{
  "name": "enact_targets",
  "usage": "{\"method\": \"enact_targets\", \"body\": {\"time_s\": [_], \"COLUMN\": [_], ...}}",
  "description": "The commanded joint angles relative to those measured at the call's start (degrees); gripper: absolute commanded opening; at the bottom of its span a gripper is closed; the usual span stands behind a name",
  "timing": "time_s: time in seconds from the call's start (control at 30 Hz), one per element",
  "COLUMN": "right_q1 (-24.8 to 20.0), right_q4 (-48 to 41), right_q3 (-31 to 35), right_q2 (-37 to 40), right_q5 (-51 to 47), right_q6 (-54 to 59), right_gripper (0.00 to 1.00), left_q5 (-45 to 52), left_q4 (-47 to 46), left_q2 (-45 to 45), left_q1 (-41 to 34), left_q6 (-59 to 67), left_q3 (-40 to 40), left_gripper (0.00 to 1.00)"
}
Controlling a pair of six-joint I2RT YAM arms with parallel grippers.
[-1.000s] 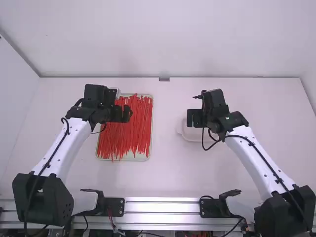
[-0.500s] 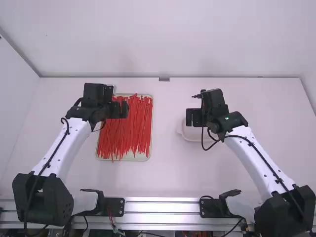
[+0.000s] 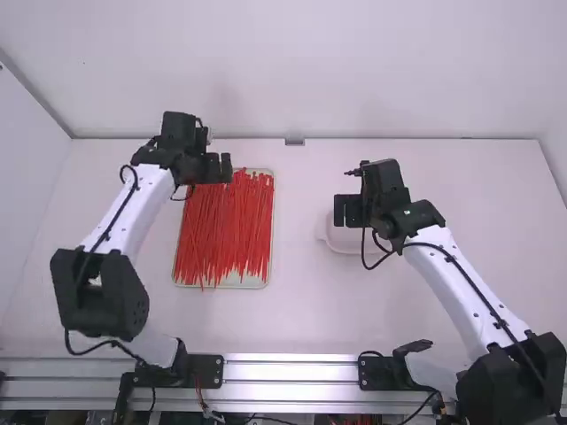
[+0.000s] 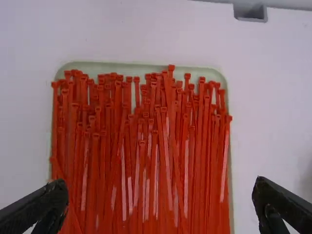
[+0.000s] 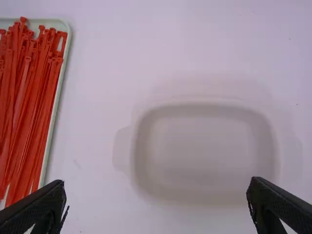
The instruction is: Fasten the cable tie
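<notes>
Many red cable ties (image 3: 226, 230) lie in a heap on a pale green tray (image 3: 269, 181) left of the table's middle. My left gripper (image 3: 215, 167) hangs over the tray's far end, open and holding nothing. In the left wrist view the ties (image 4: 146, 146) fan out on the tray (image 4: 141, 65), with the left gripper (image 4: 157, 185) spread wide above them. My right gripper (image 3: 347, 211) hovers open over a shallow white dish (image 3: 330, 237). The right wrist view has the dish (image 5: 204, 151) bare inside below the right gripper (image 5: 156, 183).
A small grey bracket (image 3: 294, 140) sits at the table's far edge. The table (image 3: 416, 168) is bare white to the right of the dish and in front of the tray. Walls close the left side and the back.
My left arm has swung toward the far end of the tray, and its gripper has moved away from the camera. The right arm has stayed where it was.
</notes>
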State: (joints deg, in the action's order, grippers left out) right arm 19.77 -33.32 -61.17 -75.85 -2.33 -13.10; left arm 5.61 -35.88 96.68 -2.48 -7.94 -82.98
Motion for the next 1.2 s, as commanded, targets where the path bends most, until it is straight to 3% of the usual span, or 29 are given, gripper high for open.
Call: {"method": "enact_targets", "body": {"time_s": [0.0,0.33,0.63,0.97,1.17], "right_q1": [0.2,0.2,0.1,0.1,0.1], "right_q4": [-0.1,0.0,0.1,-0.1,0.0], "right_q3": [-1.8,-1.8,-1.8,-1.8,-1.8], "right_q2": [0.5,0.5,0.5,0.5,0.5], "right_q5": [-0.3,-0.3,-0.3,-0.5,-0.5], "right_q6": [-0.4,-0.3,-0.4,-0.4,-0.4], "right_gripper": [0.98,0.99,0.99,0.99,0.99], "left_q5": [-0.6,-0.5,-0.8,-11.3,-13.5], "left_q4": [-1.2,0.6,2.1,2.1,2.3], "left_q2": [4.5,17.4,23.2,26.0,26.7], "left_q1": [-0.2,-0.2,-1.6,-4.4,-4.9], "left_q6": [0.4,-1.5,-1.7,-4.3,-4.5], "left_q3": [-4.5,-10.1,-9.9,-10.0,-9.7], "left_gripper": [0.99,1.00,0.91,0.77,0.59]}}
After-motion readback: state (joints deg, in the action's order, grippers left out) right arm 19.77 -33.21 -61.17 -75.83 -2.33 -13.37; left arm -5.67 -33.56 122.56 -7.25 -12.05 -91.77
